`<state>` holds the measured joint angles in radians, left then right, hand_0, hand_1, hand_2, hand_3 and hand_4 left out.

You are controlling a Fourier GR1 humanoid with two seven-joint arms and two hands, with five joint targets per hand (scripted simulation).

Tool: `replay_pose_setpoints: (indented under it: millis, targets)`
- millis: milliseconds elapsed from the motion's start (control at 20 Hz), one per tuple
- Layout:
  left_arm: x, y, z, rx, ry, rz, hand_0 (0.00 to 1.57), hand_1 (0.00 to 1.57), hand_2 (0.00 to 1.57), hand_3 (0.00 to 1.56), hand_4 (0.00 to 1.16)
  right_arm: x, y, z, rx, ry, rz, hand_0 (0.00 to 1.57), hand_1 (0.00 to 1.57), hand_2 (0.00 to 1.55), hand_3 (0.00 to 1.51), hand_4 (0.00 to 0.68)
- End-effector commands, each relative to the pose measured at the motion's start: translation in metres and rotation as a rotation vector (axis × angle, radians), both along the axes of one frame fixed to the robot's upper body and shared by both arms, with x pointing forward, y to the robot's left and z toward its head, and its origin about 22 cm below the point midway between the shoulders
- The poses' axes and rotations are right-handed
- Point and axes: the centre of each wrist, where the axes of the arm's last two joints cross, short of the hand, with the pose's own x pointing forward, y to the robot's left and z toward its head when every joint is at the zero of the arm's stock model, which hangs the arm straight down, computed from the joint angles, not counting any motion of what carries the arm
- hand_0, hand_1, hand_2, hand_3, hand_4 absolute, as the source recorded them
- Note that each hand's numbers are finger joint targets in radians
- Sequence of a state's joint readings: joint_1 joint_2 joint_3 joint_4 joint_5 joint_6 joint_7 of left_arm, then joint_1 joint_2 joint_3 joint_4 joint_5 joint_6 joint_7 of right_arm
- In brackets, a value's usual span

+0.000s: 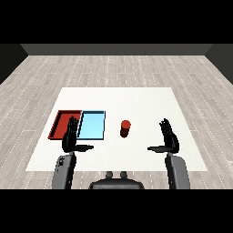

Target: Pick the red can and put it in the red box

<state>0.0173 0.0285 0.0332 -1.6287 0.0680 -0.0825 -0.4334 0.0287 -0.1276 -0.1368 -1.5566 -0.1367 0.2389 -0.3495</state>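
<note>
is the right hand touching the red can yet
Apart. The head view shows white table between the right hand, fingers straight, and the upright red can, which stands alone right of the light blue tray.

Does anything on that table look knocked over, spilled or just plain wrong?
Nothing stands out. The red can stands upright on the white table, right of the light blue tray and red tray, which lie side by side. The left hand and right hand are open, holding nothing.
</note>
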Motion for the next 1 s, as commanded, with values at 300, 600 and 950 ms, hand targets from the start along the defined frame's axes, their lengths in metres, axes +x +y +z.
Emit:
replay_pose_setpoints:
  millis: [300, 600, 950]
  targets:
    - [-0.008, -0.006, -0.001, -0.014, -0.014, 0.006, 0.00, 0.00, 0.00, 0.00, 0.00, 0.015, 0.023, 0.005, -0.004, 0.043, 0.020, 0.00, 0.00, 0.00, 0.00, 0.000]
    - [-0.001, -0.009, -0.002, -0.033, -0.023, 0.013, 0.00, 0.00, 0.00, 0.00, 0.00, 0.036, 0.048, 0.001, 0.044, 0.073, 0.052, 0.00, 0.00, 0.00, 0.00, 0.000]
    - [0.003, 0.017, 0.001, -0.020, -0.023, 0.014, 0.00, 0.00, 0.00, 0.00, 0.00, 0.068, 0.069, -0.032, 0.122, 0.119, 0.060, 0.00, 0.00, 0.00, 0.00, 0.000]
